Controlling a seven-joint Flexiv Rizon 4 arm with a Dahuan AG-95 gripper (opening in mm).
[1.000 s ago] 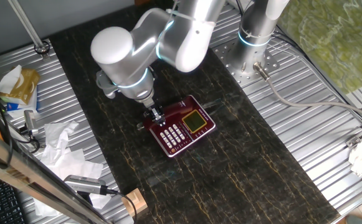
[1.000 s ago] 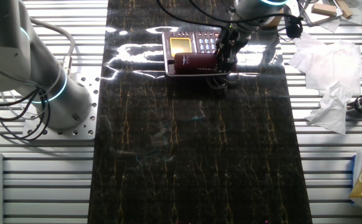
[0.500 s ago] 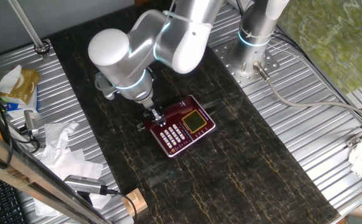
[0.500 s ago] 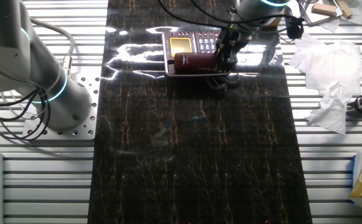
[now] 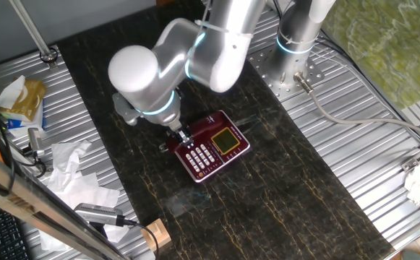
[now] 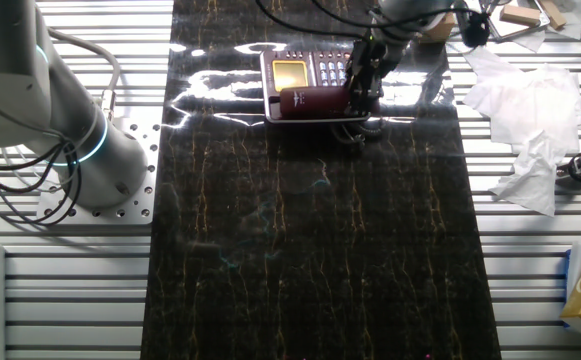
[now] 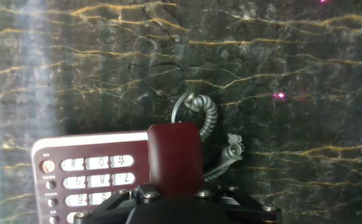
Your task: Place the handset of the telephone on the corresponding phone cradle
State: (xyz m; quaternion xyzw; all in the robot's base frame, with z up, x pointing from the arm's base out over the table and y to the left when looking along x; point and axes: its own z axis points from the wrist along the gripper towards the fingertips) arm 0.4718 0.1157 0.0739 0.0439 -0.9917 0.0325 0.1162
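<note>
In one fixed view the arm comes in from the top of the frame, bends at a big white elbow left of centre, and points its gripper [image 5: 183, 136] straight down at the left edge of the telephone [image 5: 211, 146], which sits mid-frame on the dark marbled table [image 5: 282, 188]. One phone base shows here, with one yellow-green display [image 5: 226, 139] and one block of white keypad buttons [image 5: 201, 156]. The handset shows along the top edge of the telephone, and the phone cradle is hidden under it. Crumpled white tissue [image 5: 71, 162] lies at the left edge, a small wooden block [image 5: 155, 235] at the bottom.

In the other fixed view the arm drops from the top edge, right of centre. The gripper [image 6: 360, 88] stands upright at the right end of the handset [image 6: 313, 100], a single dark red bar lying along the near edge of the telephone [image 6: 305, 75]. Whether the fingers press the bar cannot be told here. A second arm's base [image 6: 65, 120] fills the left side.

In the hand view the black gripper body fills the bottom centre, and the handset [image 7: 175, 157] rises from between its jaws, which appear closed on it. The fingertips themselves are out of sight. The bar covers the right edge of the telephone [image 7: 87, 168], over the phone cradle [image 7: 144, 163]. One curly cord [image 7: 209, 121] loops out past the handset's far end.
</note>
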